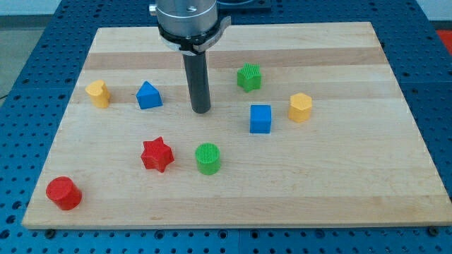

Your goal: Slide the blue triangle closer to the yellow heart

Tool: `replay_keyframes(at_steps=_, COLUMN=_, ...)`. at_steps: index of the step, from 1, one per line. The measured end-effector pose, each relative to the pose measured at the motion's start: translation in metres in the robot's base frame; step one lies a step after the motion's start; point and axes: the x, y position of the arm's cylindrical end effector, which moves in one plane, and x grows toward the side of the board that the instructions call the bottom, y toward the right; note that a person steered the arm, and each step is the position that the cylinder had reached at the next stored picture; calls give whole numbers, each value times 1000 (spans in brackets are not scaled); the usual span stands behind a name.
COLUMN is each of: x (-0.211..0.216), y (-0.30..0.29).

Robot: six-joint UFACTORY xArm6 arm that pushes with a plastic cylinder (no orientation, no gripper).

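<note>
The blue triangle (148, 95) lies on the wooden board (339, 183) at the upper left. The yellow heart (99, 93) lies to its left, a short gap away, near the board's left edge. My tip (201, 111) rests on the board to the right of the blue triangle, with a clear gap between them. The dark rod rises straight up from it to the arm's grey mount at the view's top.
A green star (249, 77), a blue cube (260, 118) and a yellow hexagon (300, 107) lie right of my tip. A red star (157, 154) and a green cylinder (207, 158) lie below it. A red cylinder (63, 192) sits at the bottom left corner.
</note>
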Motion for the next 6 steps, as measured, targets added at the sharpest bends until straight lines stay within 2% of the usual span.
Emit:
replay_keyframes(at_steps=1, x=50, y=0)
replay_keyframes(at_steps=2, x=82, y=0)
replay_keyframes(at_steps=3, x=80, y=0)
replay_keyframes(at_steps=4, x=128, y=-4)
replay_keyframes(at_steps=5, x=128, y=-4)
replay_keyframes(at_steps=6, x=63, y=5)
